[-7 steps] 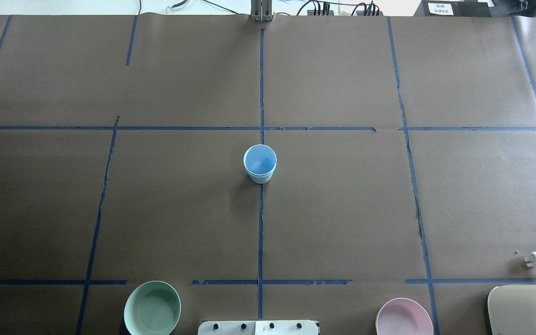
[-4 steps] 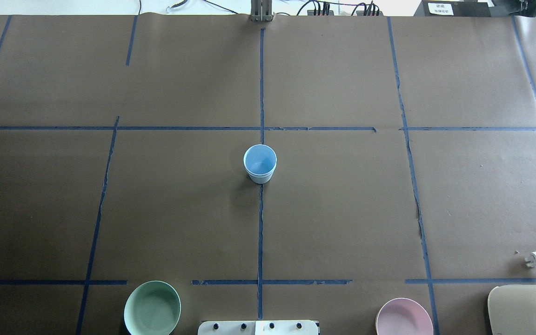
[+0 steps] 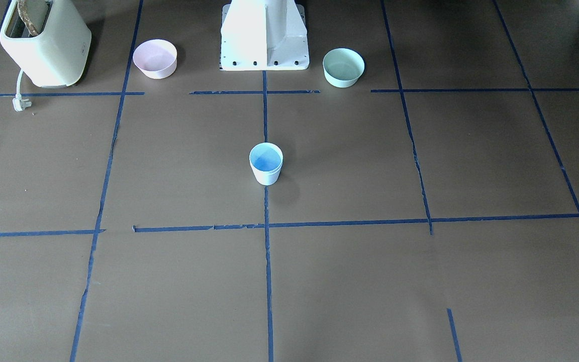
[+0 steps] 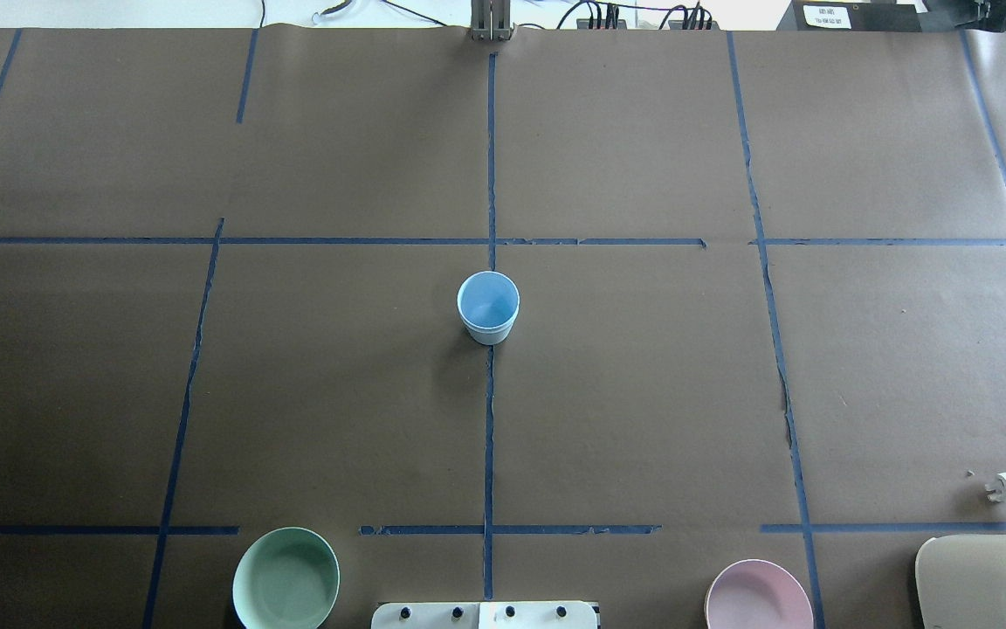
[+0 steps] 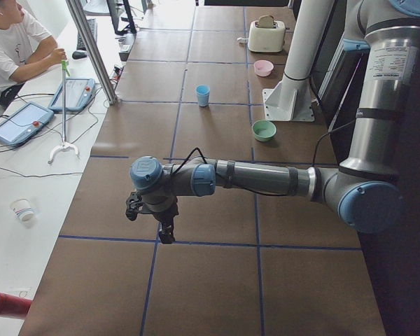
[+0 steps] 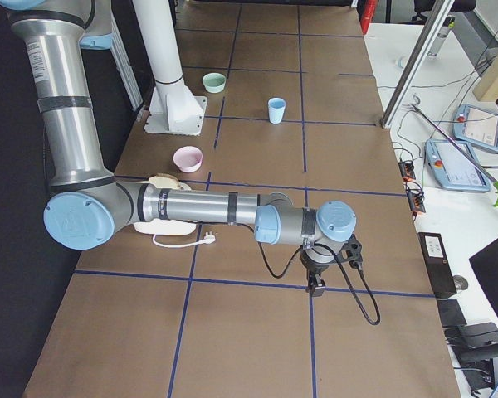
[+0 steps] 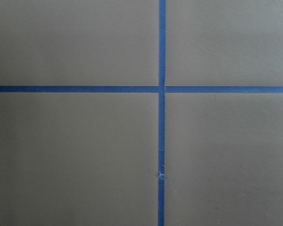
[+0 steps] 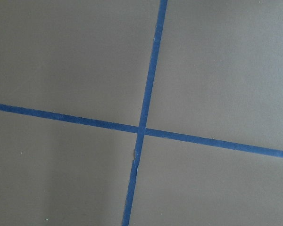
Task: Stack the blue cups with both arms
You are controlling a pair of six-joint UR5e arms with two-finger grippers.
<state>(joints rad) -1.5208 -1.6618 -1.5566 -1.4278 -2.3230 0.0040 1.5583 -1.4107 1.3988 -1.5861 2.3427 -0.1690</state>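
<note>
Black and pointing down, the left gripper [image 5: 166, 231] and right gripper [image 6: 314, 282] hang over the brown-paper worktop [image 4: 643, 393] at its opposite ends; both stand wide open. The blue cups [image 4: 487, 307] sit upright, nested, at mid-worktop on the centre tape line [image 4: 489, 437].

Two cups [image 4: 488, 335]; two bowls [image 4: 285, 578] [image 4: 758, 597]; one toaster [image 4: 983, 581]
</note>
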